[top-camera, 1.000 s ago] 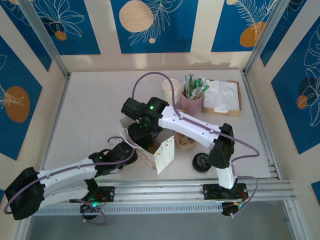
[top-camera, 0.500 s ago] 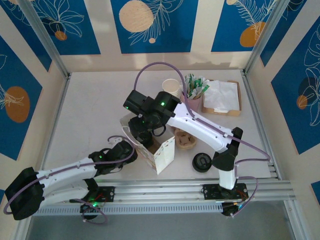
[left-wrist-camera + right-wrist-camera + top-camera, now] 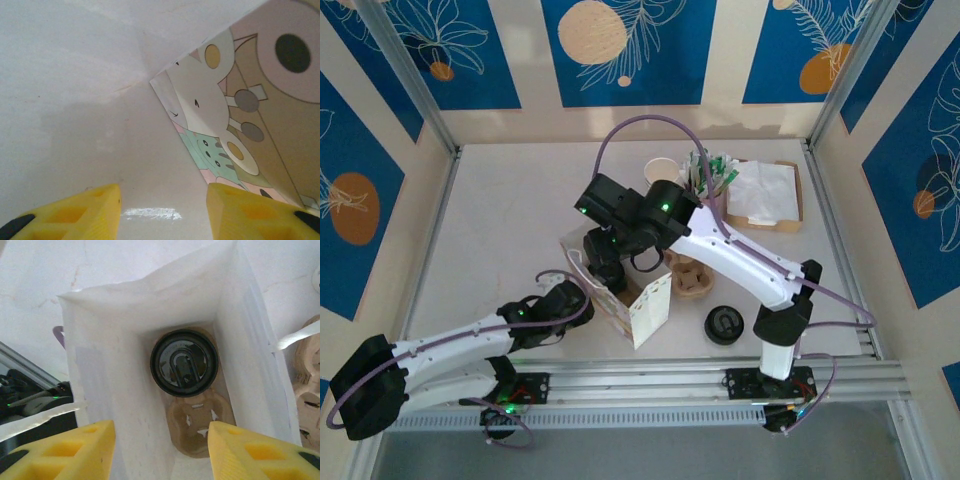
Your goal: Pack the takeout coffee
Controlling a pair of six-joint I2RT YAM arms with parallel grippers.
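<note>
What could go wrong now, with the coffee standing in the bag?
1. The right gripper hangs open just over the mouth of the bag; pulling away, it might catch a wall and tip the bag.
2. The coffee fills one slot of the carrier and the other is empty, so the load may lean when lifted.

Bright, even light from above; soft shadows fall on the table (image 3: 500, 220) beside the bag (image 3: 650, 312). Left wrist view: a glare streak near the bag, yellow fingers (image 3: 75, 215) soft-focused. Bag's inside dimmer.
</note>
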